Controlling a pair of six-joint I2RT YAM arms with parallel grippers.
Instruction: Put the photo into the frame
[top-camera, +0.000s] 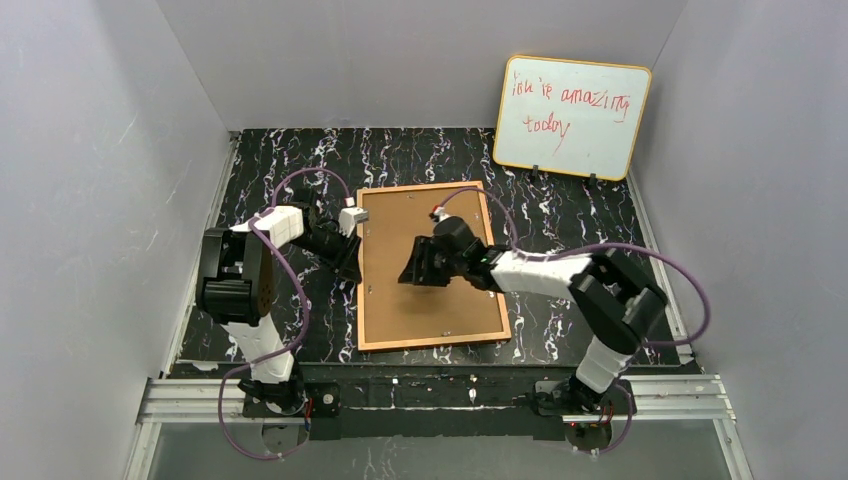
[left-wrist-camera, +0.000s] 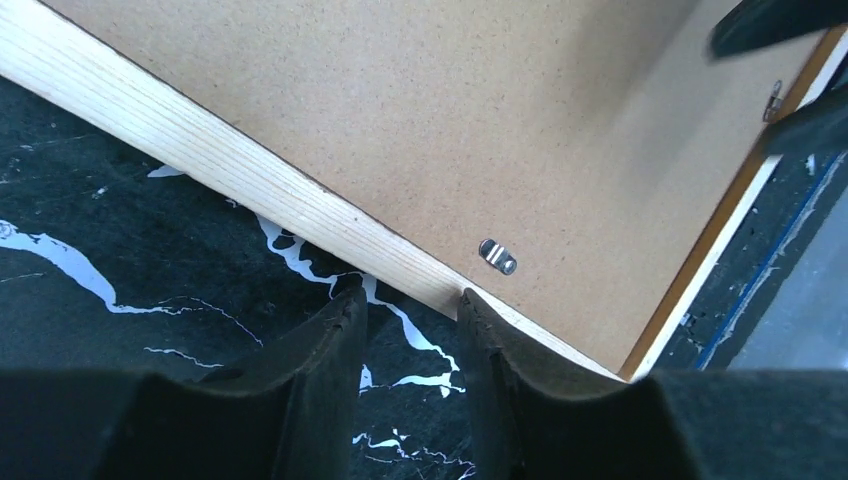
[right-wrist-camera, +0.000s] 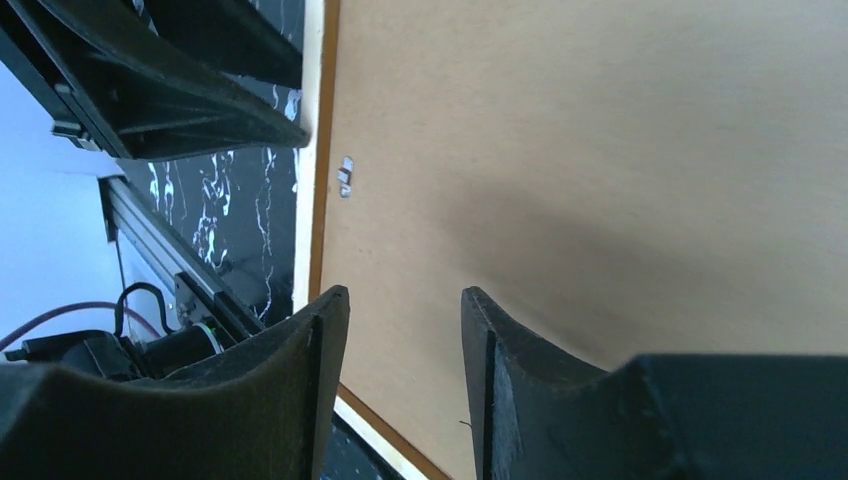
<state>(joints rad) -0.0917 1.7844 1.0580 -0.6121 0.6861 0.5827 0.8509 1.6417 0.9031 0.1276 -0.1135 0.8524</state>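
Frame (top-camera: 400, 300) lies face down on the marbled table (top-camera: 420, 155), brown backing up, the left gripper (left-wrist-camera: 410, 295) parted and empty at its left edge, the right gripper (right-wrist-camera: 402, 300) parted above it; photo out of sight, backing clips (left-wrist-camera: 497, 257) already turned clear of the rim.

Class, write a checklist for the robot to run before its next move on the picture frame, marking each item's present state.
1. Frame lies back up, flat: ok.
2. Left hand open at the frame's edge: ok.
3. Right hand open over the backing board, empty: ok.
4. Metal clip released: ok.
5. Photo in sight: not ok, no view shows it.
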